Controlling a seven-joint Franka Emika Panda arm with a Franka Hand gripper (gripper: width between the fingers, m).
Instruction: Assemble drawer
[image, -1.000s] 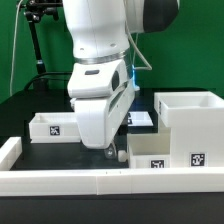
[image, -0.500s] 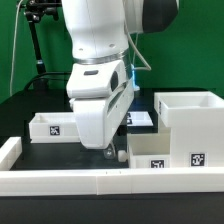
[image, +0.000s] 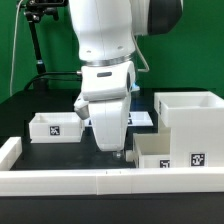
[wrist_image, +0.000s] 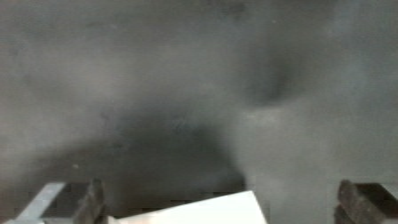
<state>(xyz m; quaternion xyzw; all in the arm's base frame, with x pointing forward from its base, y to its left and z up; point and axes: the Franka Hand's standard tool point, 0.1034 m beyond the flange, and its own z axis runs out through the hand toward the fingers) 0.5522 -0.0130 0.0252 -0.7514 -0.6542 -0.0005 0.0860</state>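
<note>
The two-finger claw is hanging low over the dark table. Its fingers are standing spread wide and pinching nothing. It is hovering just beside the end of a small white open-topped plastic tray, which is sitting against the tall white boxy plastic casing. The second small white tray is lying well apart, toward the exterior view's left.

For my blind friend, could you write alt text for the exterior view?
A big white robot arm hangs over a black table, its end effector low beside a small white tray that sits next to a tall white casing. A second tray lies at the exterior view's left, behind a low white rim wall.
</note>
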